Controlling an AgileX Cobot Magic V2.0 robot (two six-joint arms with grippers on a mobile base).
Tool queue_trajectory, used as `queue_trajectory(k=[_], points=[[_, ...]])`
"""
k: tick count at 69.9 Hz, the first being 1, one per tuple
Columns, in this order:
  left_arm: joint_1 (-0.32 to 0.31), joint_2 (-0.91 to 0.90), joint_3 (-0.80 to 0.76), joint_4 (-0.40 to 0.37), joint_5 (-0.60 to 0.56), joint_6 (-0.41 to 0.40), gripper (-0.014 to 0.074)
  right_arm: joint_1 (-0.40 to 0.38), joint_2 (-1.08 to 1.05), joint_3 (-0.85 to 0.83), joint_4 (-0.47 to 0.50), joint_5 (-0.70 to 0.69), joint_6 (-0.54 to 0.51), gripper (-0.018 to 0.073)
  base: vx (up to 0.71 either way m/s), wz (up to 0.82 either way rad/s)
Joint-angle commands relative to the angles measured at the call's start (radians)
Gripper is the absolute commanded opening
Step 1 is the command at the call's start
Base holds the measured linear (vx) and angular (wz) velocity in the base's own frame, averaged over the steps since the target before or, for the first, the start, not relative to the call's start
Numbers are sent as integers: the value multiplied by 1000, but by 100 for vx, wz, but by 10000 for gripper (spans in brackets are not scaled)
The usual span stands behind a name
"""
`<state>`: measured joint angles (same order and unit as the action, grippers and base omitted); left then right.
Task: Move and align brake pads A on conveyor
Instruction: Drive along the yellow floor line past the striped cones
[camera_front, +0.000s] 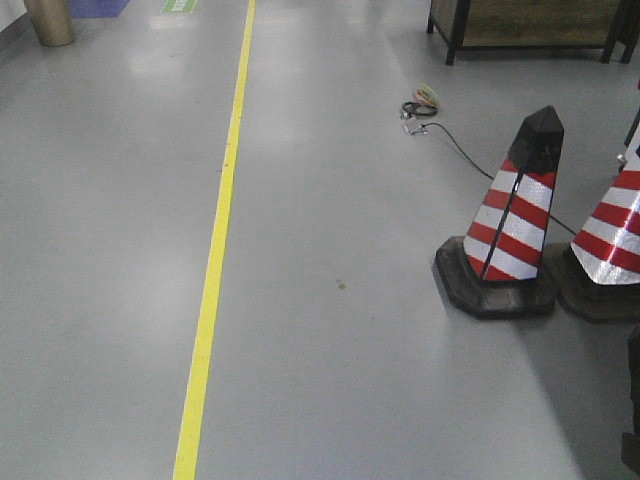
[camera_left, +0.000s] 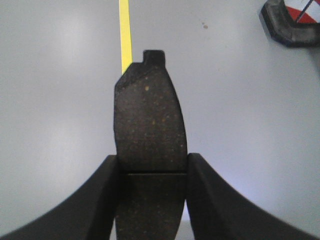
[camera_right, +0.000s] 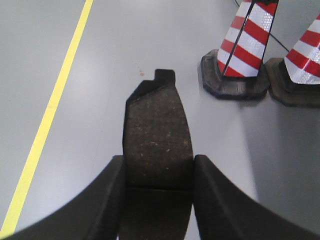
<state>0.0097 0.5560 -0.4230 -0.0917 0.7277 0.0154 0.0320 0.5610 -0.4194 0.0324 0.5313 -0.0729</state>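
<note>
The left gripper (camera_left: 152, 167) is clamped on a brake pad (camera_left: 150, 115), its 2 black fingers (camera_left: 100, 200) pressing the pad's long edges near the thin cross groove. The pad juts forward past the fingertips, notched end farthest out, over the grey floor (camera_left: 50, 100), and a yellow line (camera_left: 125, 30) runs on beyond its tip. The right gripper (camera_right: 157, 167) squeezes the other brake pad (camera_right: 157, 125) the same way, with the yellow line off to its left and 2 red-and-white cones (camera_right: 245, 40) ahead to its right.
</note>
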Motion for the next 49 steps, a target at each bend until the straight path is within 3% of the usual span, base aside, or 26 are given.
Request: queue_trajectory(k=[1, 49], points=[[-6, -2, -29, -12, -74, 0, 129, -3, 1, -32, -1, -88, -7, 114, 64, -10], [-6, -3, -29, -12, -72, 0, 129, -3, 1, -32, -1, -88, -7, 114, 59, -8]])
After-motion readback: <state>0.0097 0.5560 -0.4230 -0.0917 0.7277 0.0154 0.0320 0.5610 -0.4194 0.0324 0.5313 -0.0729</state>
